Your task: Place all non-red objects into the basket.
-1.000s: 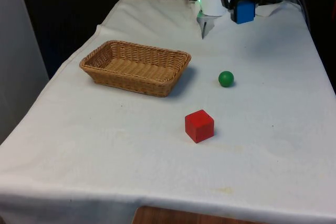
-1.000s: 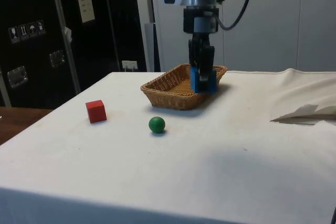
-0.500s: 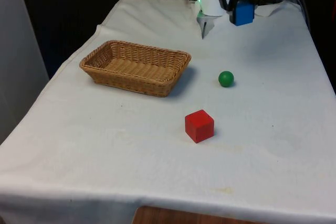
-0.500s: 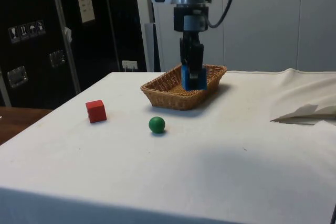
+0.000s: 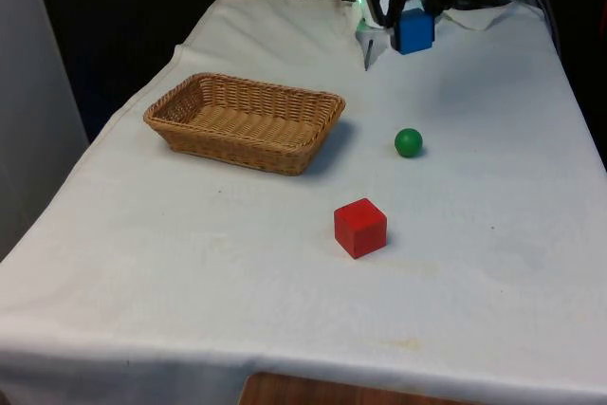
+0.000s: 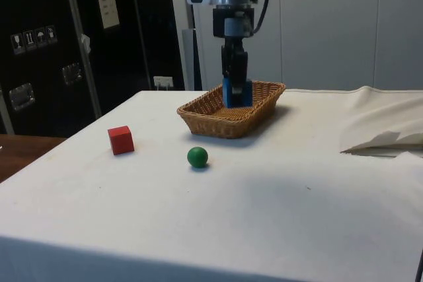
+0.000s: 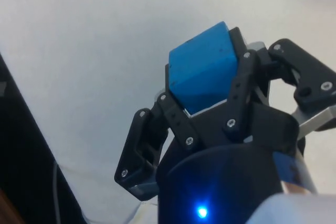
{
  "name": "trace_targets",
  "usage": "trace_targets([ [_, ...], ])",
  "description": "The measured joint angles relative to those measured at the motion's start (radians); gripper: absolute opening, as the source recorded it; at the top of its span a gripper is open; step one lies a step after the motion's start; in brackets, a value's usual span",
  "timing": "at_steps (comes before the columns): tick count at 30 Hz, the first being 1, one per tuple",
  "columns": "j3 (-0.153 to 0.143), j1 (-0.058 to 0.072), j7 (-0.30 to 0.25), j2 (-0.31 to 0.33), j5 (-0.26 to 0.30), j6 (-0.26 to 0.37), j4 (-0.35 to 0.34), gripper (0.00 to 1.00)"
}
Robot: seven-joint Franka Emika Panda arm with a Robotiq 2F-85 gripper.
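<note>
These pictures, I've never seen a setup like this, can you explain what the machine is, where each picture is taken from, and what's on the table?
It is a white robot arm ending in a black two-finger gripper, working at a table under a white cloth. One picture looks across the table towards the robot, one is taken from the table's side, and one comes from a camera on the wrist, looking down past the jaws. The jaws are shut on a blue block, lifted above the cloth. On the cloth sit a woven wicker basket, a small green ball and a red cube. The ball and the cube lie outside the basket, apart from each other.
</note>
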Motion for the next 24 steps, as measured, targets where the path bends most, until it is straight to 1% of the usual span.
trace_targets([
  [1, -0.013, -0.001, -0.011, 0.008, 0.000, 0.000, 0.005, 0.03],
  [2, -0.013, -0.001, -0.011, 0.008, 0.000, 0.000, 0.005, 0.03],
  [4, -0.025, -0.002, -0.021, 0.015, 0.000, 0.000, 0.011, 0.03],
  [5, -0.025, -0.002, -0.021, 0.015, 0.000, 0.000, 0.011, 0.03],
  [9, -0.051, -0.004, -0.042, 0.029, 0.000, 0.000, 0.022, 0.03],
  [10, -0.063, -0.004, -0.052, 0.037, 0.000, 0.000, 0.028, 0.03],
  [14, -0.080, -0.005, -0.065, 0.050, 0.001, 0.000, 0.039, 0.03],
  [15, -0.092, -0.006, -0.075, 0.060, 0.001, 0.000, 0.047, 0.03],
  [17, -0.103, -0.007, -0.085, 0.070, 0.002, 0.000, 0.055, 0.03],
  [19, -0.108, -0.007, -0.090, 0.074, 0.002, 0.000, 0.058, 0.03],
  [23, -0.128, -0.009, -0.106, 0.093, 0.004, 0.000, 0.072, 0.03],
  [24, -0.139, -0.009, -0.116, 0.103, 0.005, 0.000, 0.080, 0.03],
])
